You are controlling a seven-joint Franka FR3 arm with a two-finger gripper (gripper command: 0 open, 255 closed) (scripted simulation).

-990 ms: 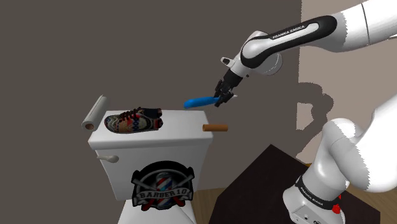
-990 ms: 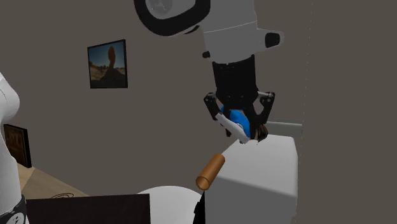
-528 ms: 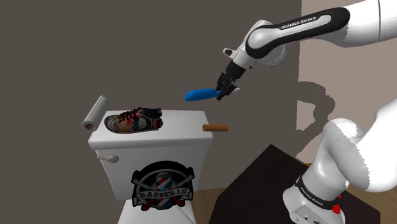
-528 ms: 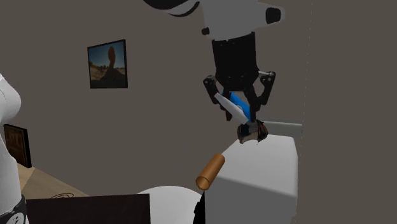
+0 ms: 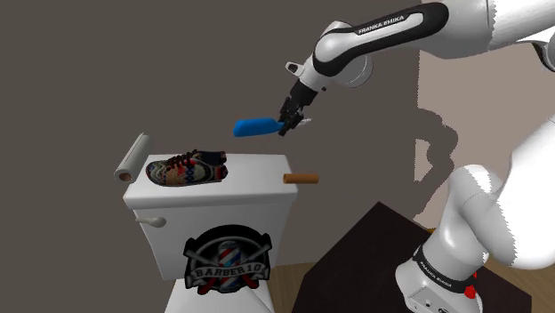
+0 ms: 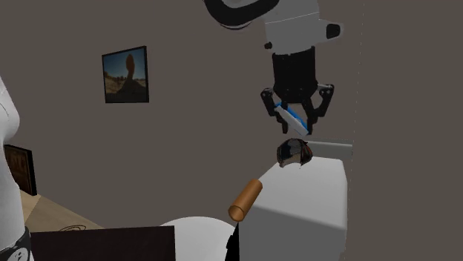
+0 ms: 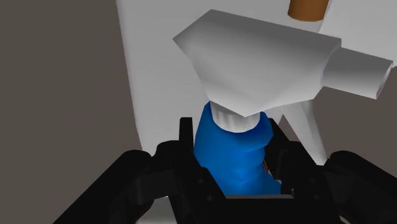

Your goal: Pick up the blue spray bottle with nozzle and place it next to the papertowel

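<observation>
Claw [image 5: 288,124] with blue spray bottle [image 5: 253,126] now higher, further toward shoulder view's left.

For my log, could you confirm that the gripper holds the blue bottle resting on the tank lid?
Not quite: the gripper holds the bottle in the air above the lid, not resting on it; the shoulder view shows this.

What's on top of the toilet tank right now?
A patterned shoe lies on the lid, a white paper towel roll at its shoulder-view left edge. The blue spray bottle hangs above, clasped in the fingers, not touching. The lid under the shoe is hidden.
</observation>
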